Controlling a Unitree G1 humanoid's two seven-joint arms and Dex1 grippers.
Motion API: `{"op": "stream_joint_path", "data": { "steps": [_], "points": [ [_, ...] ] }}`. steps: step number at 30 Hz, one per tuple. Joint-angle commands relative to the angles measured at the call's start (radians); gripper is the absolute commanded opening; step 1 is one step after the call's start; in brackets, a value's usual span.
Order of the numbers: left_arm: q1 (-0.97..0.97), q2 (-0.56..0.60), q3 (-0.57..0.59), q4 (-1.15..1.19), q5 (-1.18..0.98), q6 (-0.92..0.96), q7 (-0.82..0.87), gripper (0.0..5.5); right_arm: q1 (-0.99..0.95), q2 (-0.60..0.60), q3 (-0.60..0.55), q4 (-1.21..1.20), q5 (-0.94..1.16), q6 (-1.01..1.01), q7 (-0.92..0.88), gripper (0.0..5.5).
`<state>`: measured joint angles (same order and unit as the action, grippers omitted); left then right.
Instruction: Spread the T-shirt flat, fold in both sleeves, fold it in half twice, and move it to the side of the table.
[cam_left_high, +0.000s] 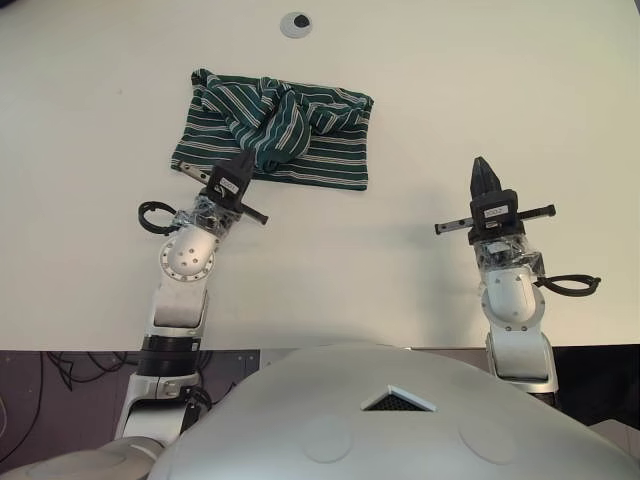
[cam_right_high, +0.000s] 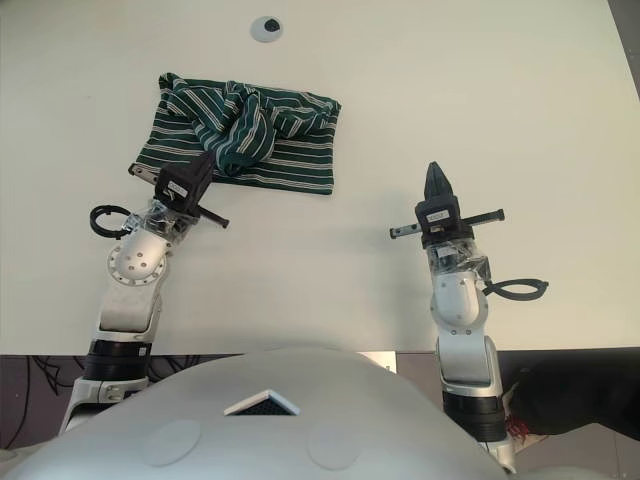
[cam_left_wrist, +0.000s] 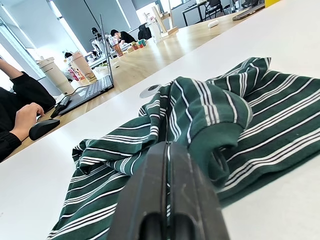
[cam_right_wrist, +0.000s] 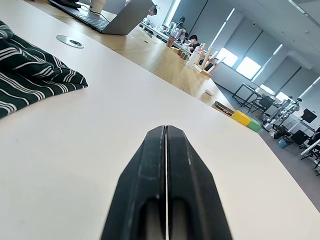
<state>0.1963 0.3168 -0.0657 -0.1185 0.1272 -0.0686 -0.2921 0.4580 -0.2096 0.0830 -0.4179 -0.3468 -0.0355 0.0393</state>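
Left wrist view: left gripper (cam_left_wrist: 168, 146) clamped shut and empty, tip at the near edge of the bunched T-shirt (cam_left_wrist: 260, 110), arm angling in from near left. Right gripper (cam_right_wrist: 165, 130) shut too, over bare table (cam_right_wrist: 60, 130), well right. Soft, light, limp cloth; I'd pinch a hem corner.

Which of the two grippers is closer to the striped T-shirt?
The left gripper: its shut tip reaches the near edge of the T-shirt. The right gripper, also shut, is over bare table, well apart from the cloth.
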Motion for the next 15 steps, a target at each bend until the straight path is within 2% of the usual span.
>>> {"op": "stream_joint_path", "data": {
  "steps": [1,12,15],
  "points": [
    [0.007,0.013,0.002,-0.007,0.018,-0.003,0.009,0.02,-0.004,-0.002,0.006,-0.009,-0.009,0.011,0.007,0.0],
    [-0.003,0.015,0.007,0.01,0.031,-0.005,0.028,0.02,-0.02,0.001,0.013,0.003,-0.015,0.013,0.009,0.0],
    [-0.048,0.023,0.053,0.068,-0.014,0.019,0.022,0.02,-0.039,0.004,0.023,0.019,-0.019,0.015,0.009,0.0]
  ]
}}
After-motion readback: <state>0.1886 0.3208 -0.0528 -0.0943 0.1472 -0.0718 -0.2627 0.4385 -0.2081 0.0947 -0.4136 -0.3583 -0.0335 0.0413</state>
